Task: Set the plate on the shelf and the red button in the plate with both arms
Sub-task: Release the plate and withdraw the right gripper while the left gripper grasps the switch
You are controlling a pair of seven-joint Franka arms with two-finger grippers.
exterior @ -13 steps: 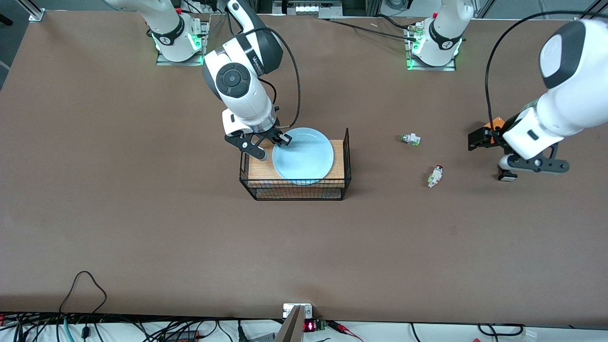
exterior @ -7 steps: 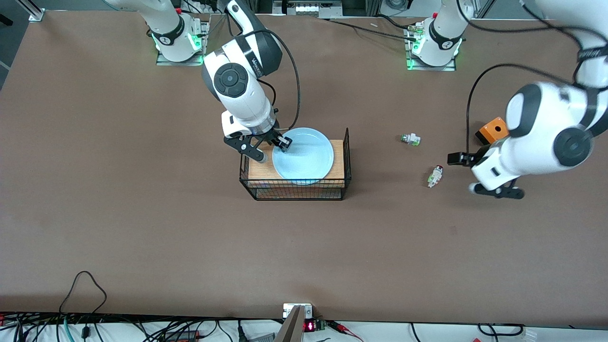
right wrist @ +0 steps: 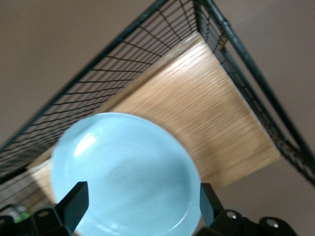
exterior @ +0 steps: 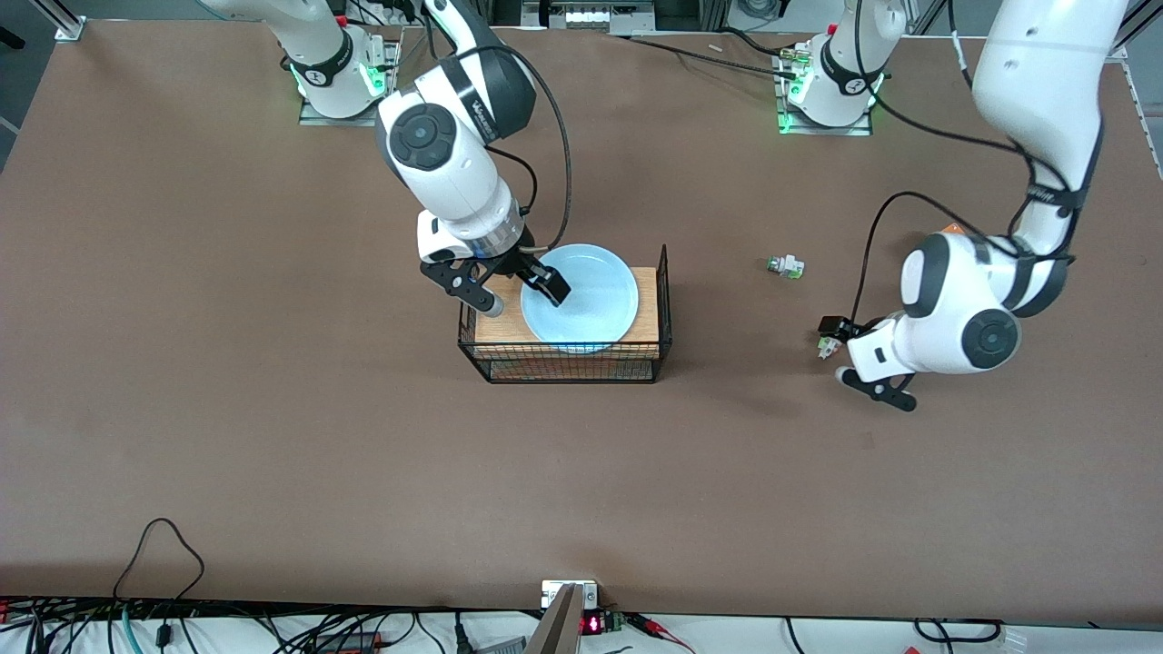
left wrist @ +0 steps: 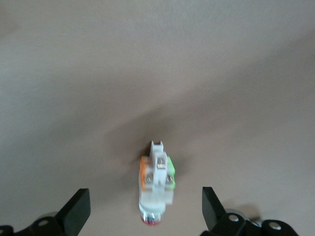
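The pale blue plate [exterior: 586, 295] lies on a wooden board inside a black wire basket [exterior: 568, 363]. My right gripper [exterior: 521, 298] hangs open over the plate's edge on the right arm's side; in the right wrist view the plate [right wrist: 123, 172] lies between the spread fingers of the right gripper [right wrist: 140, 216]. The red button [exterior: 825, 346] lies on its side on the table toward the left arm's end. My left gripper [exterior: 840, 352] is open and low over it. In the left wrist view the red button [left wrist: 156, 184] lies between the spread fingers of the left gripper [left wrist: 145, 209], untouched.
A similar white-green part without a red cap [exterior: 785, 266] lies on the table farther from the front camera than the red button. The basket has tall wire walls [right wrist: 231, 59] around the wooden board [right wrist: 197, 113]. Cables run along the table's front edge.
My left arm has swung from beside an orange box toward the red button and now straddles it. My right gripper has shifted a little farther over the plate.
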